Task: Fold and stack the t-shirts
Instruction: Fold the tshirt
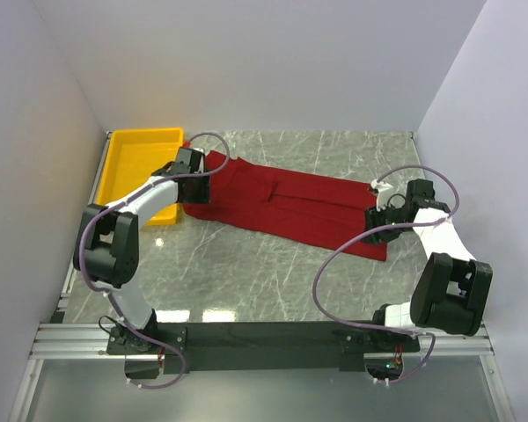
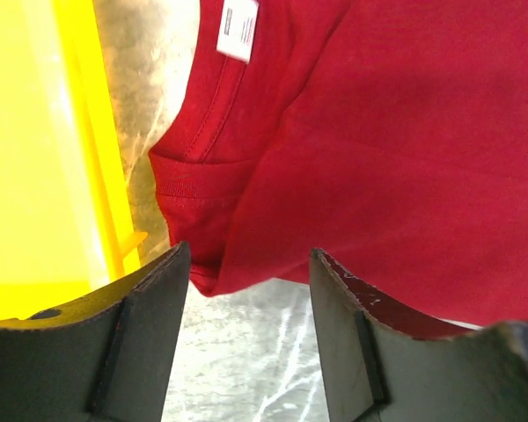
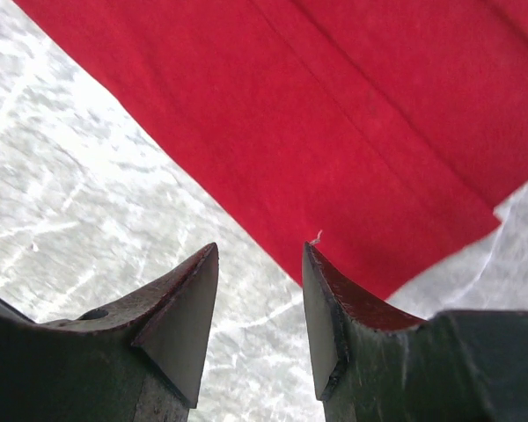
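A yellow plastic tray sits at the far left of the grey marbled table.

t-shirt on table ctr | tray just L of it

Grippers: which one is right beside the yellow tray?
The left gripper. The yellow tray sits just beside it; the right gripper has only t-shirt and table nearby.

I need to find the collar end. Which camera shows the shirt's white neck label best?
The left wrist view: the neck label is close and sharp, inside the collar of the t-shirt. The top view does not show it; the right wrist view shows only plain red cloth.
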### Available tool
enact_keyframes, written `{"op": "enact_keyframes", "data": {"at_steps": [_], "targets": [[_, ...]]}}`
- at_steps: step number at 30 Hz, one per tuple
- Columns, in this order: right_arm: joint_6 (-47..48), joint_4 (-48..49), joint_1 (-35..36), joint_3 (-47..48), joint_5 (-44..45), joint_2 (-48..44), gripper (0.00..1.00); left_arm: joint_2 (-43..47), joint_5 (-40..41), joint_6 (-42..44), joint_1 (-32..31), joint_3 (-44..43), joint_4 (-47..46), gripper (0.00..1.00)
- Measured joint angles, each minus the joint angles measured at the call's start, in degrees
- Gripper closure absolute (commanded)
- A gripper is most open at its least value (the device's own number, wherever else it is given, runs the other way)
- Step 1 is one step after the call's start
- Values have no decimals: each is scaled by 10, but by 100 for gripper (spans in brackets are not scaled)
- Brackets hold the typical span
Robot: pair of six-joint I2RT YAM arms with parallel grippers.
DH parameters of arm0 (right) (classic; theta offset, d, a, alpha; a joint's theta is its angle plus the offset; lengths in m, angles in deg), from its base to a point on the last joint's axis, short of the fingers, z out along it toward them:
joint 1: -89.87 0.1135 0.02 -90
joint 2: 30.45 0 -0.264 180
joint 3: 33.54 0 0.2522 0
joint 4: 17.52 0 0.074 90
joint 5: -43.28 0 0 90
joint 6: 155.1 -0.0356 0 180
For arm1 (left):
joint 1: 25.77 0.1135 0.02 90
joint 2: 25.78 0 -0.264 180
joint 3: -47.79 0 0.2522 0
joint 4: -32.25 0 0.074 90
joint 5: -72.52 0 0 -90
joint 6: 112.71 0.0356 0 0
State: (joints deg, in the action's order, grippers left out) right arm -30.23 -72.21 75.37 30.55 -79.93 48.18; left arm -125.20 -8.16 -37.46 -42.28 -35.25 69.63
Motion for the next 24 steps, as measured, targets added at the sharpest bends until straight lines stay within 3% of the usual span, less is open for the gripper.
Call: {"op": "enact_keyframes", "data": {"at_steps": [17, 24], "targets": [[23, -11, -49, -8, 9, 1, 50, -86, -24, 21, 0, -47, 42, 54], [19, -8, -55, -8, 31, 5, 51, -93, -21, 29, 0, -61, 62, 72]]}}
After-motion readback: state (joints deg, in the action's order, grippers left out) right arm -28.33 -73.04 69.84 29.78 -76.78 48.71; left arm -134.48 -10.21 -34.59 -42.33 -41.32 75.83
